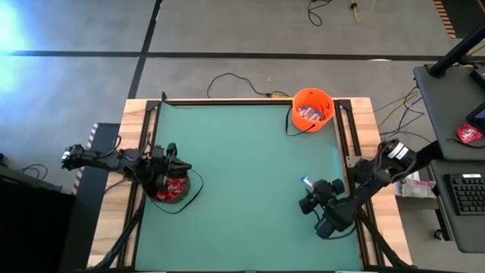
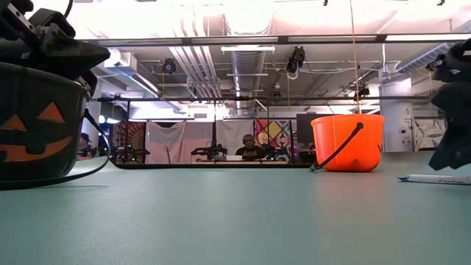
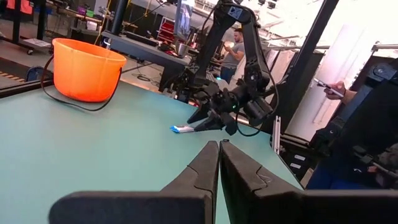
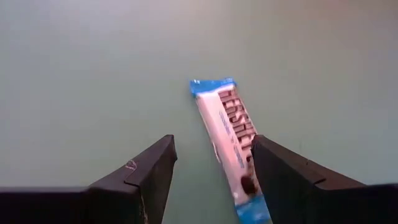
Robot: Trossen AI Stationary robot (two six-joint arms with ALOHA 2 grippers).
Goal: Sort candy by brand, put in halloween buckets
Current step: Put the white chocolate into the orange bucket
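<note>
The right wrist view shows the bar (image 4: 230, 140) lying flat on the mat between the spread fingers of the right gripper (image 4: 211, 171), nearer one finger and ungrasped. Overhead, the left gripper (image 1: 173, 168), clenched and empty, hangs over the black bucket (image 1: 171, 189); the orange bucket (image 1: 312, 108) stands at the far edge.
</note>
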